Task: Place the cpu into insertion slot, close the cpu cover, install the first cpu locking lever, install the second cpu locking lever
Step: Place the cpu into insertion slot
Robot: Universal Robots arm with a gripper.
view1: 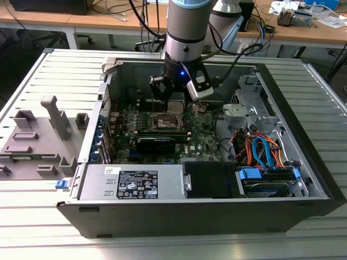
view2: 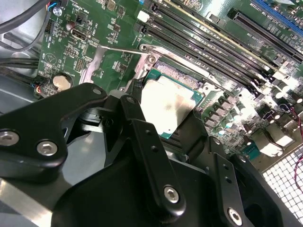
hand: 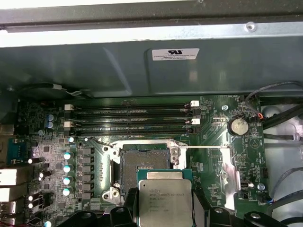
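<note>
I have the gripper (view1: pixel 176 102) clamped on the chip (hand: pixel 164 198), hanging just above the open socket (hand: pixel 144 163) toward the case's back wall. Chip unseated; cover (hand: pixel 228 179) open, both levers undone.

- cpu (hand: pixel 164 201): silvery metal top, satin sheen
- tool (view2: pixel 162 112): matt black links
- insertion slot (hand: pixel 143 163): shiny metal rim, dark matt centre
- counter (view1: pixel 32 216): ribbed matt grey metal
</note>
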